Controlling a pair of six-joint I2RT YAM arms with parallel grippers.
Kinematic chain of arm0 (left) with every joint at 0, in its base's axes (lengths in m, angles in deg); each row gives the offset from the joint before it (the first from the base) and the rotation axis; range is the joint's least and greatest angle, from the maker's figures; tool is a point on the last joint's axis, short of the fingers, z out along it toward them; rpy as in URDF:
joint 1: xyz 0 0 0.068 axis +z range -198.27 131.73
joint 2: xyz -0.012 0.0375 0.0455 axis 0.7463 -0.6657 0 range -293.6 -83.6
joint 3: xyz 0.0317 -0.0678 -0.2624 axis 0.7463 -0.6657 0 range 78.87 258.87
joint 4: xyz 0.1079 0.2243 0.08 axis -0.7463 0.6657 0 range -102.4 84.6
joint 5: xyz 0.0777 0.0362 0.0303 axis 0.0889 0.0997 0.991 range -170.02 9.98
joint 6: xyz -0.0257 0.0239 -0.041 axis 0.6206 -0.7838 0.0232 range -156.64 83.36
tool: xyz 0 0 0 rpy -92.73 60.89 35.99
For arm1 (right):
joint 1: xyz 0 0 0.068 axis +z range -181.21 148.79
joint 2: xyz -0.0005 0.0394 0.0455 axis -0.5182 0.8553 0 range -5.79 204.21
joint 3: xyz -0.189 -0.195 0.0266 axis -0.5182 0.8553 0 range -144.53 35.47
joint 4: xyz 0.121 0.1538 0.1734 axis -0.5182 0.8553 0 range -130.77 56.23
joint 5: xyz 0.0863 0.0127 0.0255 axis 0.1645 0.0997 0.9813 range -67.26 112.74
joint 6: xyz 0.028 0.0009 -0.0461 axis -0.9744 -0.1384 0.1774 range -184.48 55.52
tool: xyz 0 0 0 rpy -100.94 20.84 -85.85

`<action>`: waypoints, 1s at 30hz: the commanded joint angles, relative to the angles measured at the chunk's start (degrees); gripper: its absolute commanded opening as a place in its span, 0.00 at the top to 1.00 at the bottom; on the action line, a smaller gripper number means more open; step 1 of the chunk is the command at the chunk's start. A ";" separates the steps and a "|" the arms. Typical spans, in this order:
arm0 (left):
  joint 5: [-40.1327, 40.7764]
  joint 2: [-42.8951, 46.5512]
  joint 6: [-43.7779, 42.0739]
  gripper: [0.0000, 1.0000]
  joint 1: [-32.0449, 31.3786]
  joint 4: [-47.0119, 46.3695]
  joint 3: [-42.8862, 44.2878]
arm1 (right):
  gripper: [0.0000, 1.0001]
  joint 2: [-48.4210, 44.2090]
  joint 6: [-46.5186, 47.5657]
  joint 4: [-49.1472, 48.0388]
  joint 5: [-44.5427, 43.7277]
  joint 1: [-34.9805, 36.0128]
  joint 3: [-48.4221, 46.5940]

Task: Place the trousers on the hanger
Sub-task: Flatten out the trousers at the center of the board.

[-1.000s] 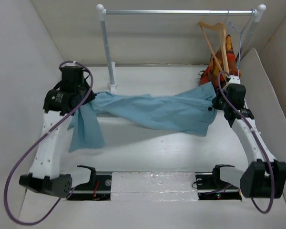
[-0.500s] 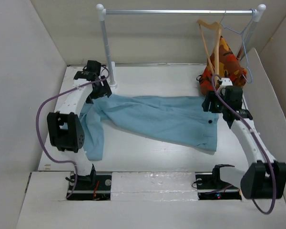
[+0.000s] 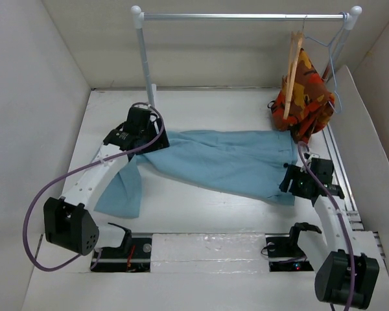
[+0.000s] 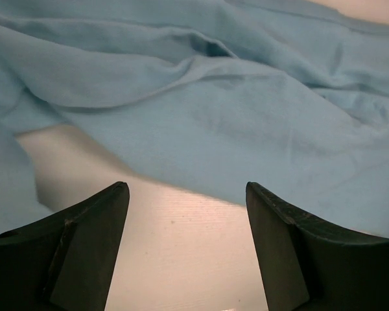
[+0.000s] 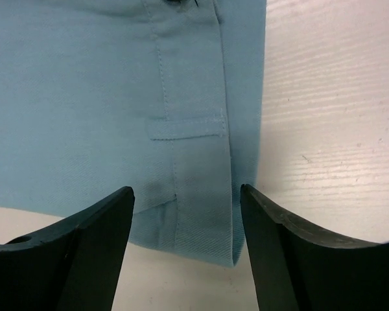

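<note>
Trousers: the trousers [image 3: 227, 159] lie spread on the table [image 3: 201, 217] across the middle of the top view, waistband at the right, legs running left, one leg bent down toward the lower left.
Hanger: the hanger [image 3: 290, 71] hangs from the rail [image 3: 243, 16] at the upper right, turned nearly edge-on, against the orange-red garment [image 3: 309, 91]; no blue cloth is on it.
Left gripper: the left gripper [image 4: 185, 191] hovers over the leg end at centre left, jaws spread, nothing between them but cloth and table below.
Right gripper: the right gripper [image 5: 185, 191] sits over the waistband corner at the right, jaws spread, holding nothing; a belt loop shows between the fingers.
Done: apparently only the laying-out of the trousers on the table.
Left: taking the hanger down or reaching it, feeding or draping the trousers over its bar, and hanging it up, which is most of the task.
</note>
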 commanded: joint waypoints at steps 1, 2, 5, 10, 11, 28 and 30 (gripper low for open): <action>-7.29 0.92 0.28 0.31 0.06 -5.59 -3.99 | 0.28 1.08 -3.66 2.85 -3.03 -0.16 -1.91; -7.31 0.93 0.37 0.31 0.06 -6.39 -4.71 | 0.27 1.08 -4.54 2.78 -3.05 -0.16 -2.00; -10.55 2.33 1.77 0.31 0.06 -9.99 -6.82 | 0.26 3.35 -8.33 2.51 -7.35 -0.16 -2.44; -13.72 2.86 2.13 0.31 0.06 -13.24 -7.88 | 0.24 15.98 -17.80 9.52 -19.21 8.35 -8.75; -13.90 3.21 1.95 0.31 0.06 -13.60 -8.06 | 0.24 17.50 -19.13 10.68 -22.96 9.76 -11.20; -17.06 8.40 -1.64 0.33 0.06 -13.70 -11.40 | 1.00 17.88 -21.36 17.96 -30.11 -0.49 -18.08; -16.54 8.40 -2.26 0.32 0.06 -13.34 -11.49 | 1.00 15.59 -19.77 20.61 -35.10 -3.66 -21.68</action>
